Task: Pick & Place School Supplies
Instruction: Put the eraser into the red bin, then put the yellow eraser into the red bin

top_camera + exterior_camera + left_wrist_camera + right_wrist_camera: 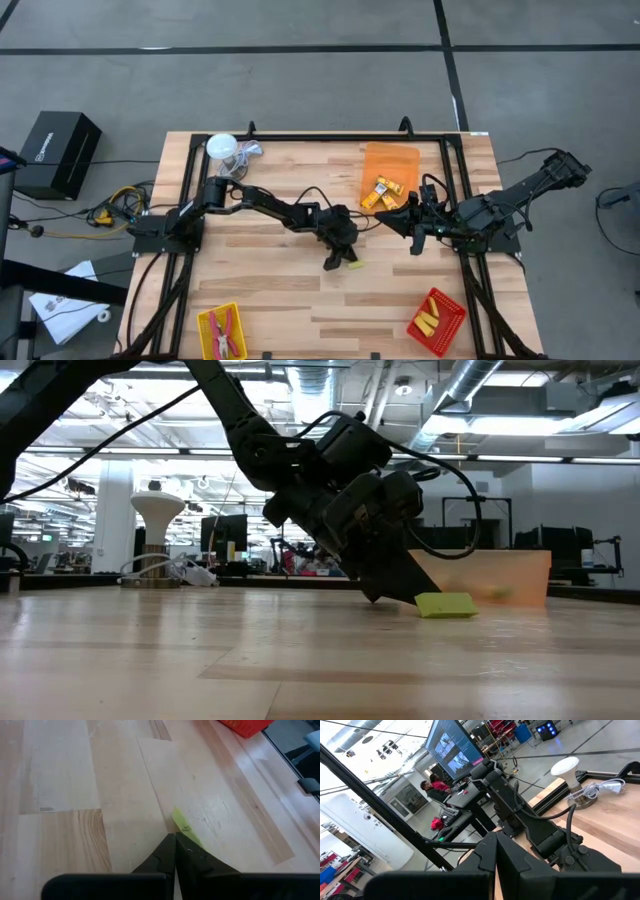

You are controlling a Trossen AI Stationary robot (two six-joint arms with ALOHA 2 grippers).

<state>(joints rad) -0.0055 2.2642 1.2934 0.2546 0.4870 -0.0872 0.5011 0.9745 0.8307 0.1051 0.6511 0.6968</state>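
Observation:
A small yellow-green block (353, 263) lies flat on the wooden table near its middle. My left gripper (338, 260) slants down with its fingers shut and their tips at the table right beside that block (446, 605). In the left wrist view the block (186, 829) pokes out from behind one fingertip. My right gripper (408, 222) hovers shut above the table's right half, near the orange tray, holding nothing. More yellow blocks (384, 192) lie in the orange tray, yellow sticks (430, 320) in the red tray, and red-handled pliers (226, 333) in the yellow tray. My left gripper is shut and slants down onto the table. The outer side of one finger (192, 855) lies against the end of the yellow-green block (181, 822), which rests flat on the wood. Nothing is pinched between the fingers.
The orange tray (392, 158) sits at the far right, the red tray (452, 318) at the near right, and the yellow tray (208, 322) at the near left. A white cup-like object (222, 149) with a cable stands at the far left corner. Bare wood lies between the trays.

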